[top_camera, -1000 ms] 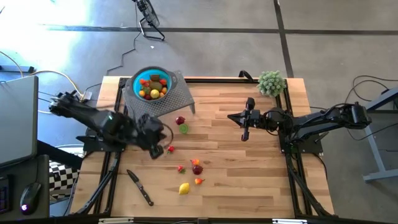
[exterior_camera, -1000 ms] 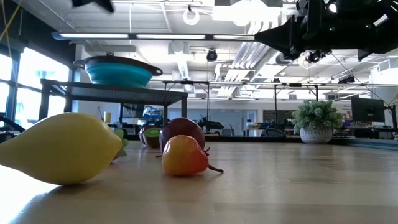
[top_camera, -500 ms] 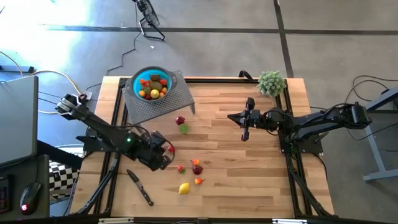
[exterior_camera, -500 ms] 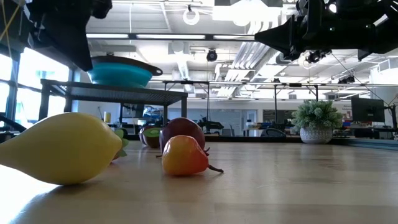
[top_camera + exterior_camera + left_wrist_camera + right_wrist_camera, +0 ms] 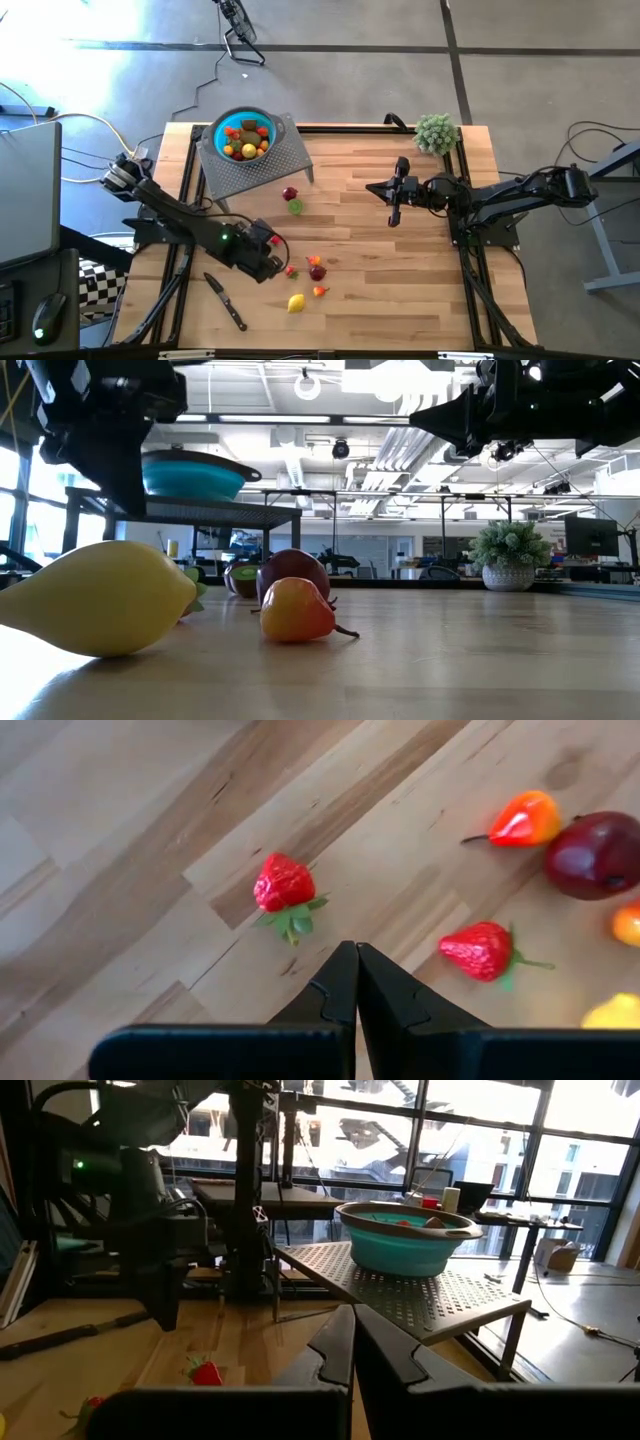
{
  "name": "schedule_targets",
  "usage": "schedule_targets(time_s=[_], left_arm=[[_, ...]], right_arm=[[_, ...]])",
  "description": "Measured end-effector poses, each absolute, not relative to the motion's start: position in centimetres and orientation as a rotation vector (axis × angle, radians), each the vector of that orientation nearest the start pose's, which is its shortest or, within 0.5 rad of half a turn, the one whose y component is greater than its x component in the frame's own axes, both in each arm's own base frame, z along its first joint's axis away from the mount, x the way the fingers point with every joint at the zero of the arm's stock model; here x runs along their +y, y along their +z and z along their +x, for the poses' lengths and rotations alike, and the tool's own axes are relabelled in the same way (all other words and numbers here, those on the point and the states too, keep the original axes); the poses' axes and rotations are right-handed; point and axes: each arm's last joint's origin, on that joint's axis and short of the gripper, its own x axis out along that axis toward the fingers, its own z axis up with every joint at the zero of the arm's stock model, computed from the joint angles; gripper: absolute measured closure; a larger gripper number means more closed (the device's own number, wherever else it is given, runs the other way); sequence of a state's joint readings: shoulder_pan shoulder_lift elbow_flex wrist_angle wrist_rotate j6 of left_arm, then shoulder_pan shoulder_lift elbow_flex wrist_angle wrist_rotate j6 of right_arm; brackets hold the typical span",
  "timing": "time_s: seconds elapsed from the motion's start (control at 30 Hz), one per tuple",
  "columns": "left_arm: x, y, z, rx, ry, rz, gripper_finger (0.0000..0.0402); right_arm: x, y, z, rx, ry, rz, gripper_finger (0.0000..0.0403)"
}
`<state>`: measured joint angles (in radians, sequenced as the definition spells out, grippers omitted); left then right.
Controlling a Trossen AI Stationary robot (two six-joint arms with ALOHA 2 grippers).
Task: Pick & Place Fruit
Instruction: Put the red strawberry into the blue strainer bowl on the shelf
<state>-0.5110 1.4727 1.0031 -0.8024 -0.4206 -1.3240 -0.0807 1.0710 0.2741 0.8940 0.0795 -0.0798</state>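
Hovering clenched and empty, the left end effector [image 5: 355,982] should spread its fingers, then straddle the small red toy strawberry [image 5: 282,883] squarely.

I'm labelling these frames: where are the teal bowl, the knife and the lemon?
teal bowl [image 5: 217,131]: high view, on its left rim.
knife [image 5: 230,308]: high view, on its black handle.
lemon [image 5: 296,302]: high view, on the middle of its yellow body.

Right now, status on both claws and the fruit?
Left claw shut, empty, over strawberries. Right claw shut, parked mid-table. Knife nearby, not blocking.
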Motion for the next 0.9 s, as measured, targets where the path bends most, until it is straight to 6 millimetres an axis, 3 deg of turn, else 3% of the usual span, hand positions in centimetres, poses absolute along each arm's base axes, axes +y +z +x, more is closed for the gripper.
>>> schedule_targets(time_s=[0.47, 0.9], left_arm=[[-12.5, 19.0, 24.5, 1.029, 0.757, -0.597, 0.04], [-12.5, 18.9, 24.7, 1.029, 0.752, -0.592, 0.04]], right_arm=[[-1.9, 21.1, 20.3, -0.091, -0.164, -0.08, 0.04], [-1.9, 21.1, 20.3, -0.09, -0.164, -0.08, 0.04]])
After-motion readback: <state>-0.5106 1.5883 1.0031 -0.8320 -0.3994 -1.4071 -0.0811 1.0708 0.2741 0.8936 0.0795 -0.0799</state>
